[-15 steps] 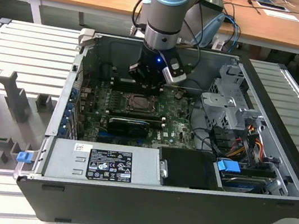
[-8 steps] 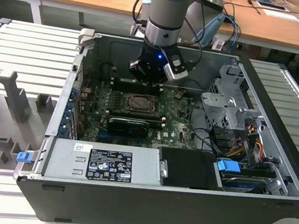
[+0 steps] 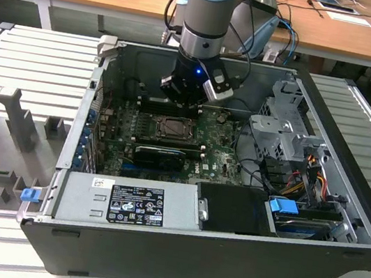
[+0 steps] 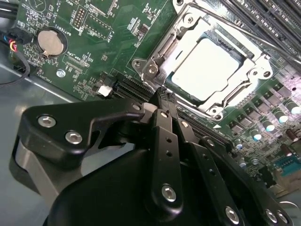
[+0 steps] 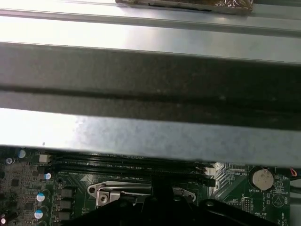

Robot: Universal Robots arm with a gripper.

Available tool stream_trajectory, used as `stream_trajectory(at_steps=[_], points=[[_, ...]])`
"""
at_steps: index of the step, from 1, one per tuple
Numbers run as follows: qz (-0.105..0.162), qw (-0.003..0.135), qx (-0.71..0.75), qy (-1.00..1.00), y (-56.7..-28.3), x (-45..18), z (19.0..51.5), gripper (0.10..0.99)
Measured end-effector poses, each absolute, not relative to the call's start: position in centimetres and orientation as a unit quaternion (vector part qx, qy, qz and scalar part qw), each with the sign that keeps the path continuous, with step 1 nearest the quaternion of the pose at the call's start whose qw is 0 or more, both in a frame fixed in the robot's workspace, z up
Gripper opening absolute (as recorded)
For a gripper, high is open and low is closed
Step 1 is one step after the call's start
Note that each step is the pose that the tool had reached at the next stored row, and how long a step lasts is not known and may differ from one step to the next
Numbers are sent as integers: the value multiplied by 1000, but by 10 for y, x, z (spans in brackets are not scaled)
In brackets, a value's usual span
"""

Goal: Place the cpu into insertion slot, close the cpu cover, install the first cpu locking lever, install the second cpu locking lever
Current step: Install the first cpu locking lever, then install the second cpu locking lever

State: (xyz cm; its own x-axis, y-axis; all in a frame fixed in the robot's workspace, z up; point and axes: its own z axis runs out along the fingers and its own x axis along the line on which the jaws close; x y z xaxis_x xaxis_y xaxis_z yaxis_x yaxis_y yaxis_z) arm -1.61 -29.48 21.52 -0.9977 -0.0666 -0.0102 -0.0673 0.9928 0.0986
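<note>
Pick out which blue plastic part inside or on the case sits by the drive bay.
The blue tab at the exterior view's right, on the drive; the other blue clip hangs off the case's outer corner at the left.

One arm, one open computer case, one socket with one chip

The exterior view has one robot arm [image 3: 207, 22] at upper centre, one gripper [image 3: 181, 99] below it, one computer case [image 3: 223, 258] filling the middle, one green motherboard [image 3: 221, 160], one labelled power supply [image 3: 129, 204] at lower left and two blue clips [image 3: 30, 193]. The second wrist view has one cpu [image 4: 207, 70] at upper right, one cpu cover [image 4: 157, 52] framing it, one insertion slot [image 4: 221, 104] and one coin battery [image 4: 49, 42] at upper left.
</note>
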Motion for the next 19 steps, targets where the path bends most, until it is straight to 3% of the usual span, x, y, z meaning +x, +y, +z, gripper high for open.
stream_trajectory(at_steps=[19], points=[[49, 3, -33, 998, -306, -16, 215, 106]])
